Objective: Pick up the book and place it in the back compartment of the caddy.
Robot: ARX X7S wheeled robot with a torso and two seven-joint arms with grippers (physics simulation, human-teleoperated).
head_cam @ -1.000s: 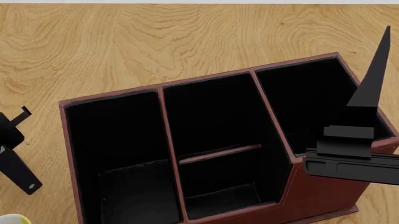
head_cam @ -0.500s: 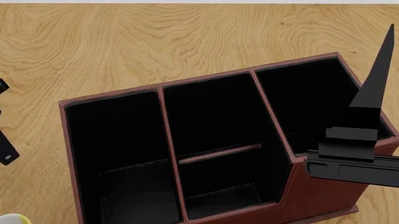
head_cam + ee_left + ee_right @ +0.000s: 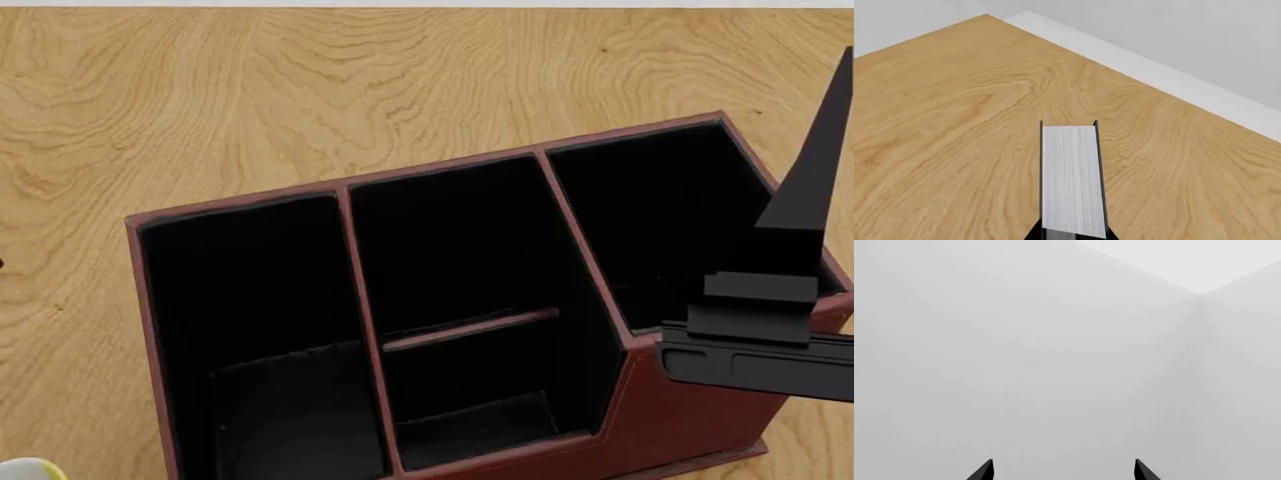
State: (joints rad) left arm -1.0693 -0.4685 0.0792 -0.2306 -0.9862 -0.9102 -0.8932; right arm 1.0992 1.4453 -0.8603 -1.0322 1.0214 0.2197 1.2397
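Note:
In the left wrist view, the book [image 3: 1071,175] is a black hardcover with its white-grey page edge facing the camera. My left gripper [image 3: 1073,237] is shut on it and holds it above the bare wooden table [image 3: 954,125]. The left gripper and the book are outside the head view. The dark red-brown caddy [image 3: 681,400] fills the middle of the head view. Its back compartment [image 3: 474,415] lies between the thin red crossbar [image 3: 470,330] and the tall far wall, and holds nothing. My right gripper [image 3: 1063,471] is open and empty, and its finger [image 3: 807,170] points upward by the caddy's right end.
A white-and-yellow mug [image 3: 24,470] peeks in at the head view's bottom left corner. Wooden tabletop [image 3: 334,90] stretches behind and left of the caddy. The right arm's black body [image 3: 754,360] overlaps the caddy's right wall. The table's far edge meets a white wall [image 3: 1174,75].
My left gripper has slid out of the head view past its left edge. The right arm has drifted slightly to the right. The caddy has not moved.

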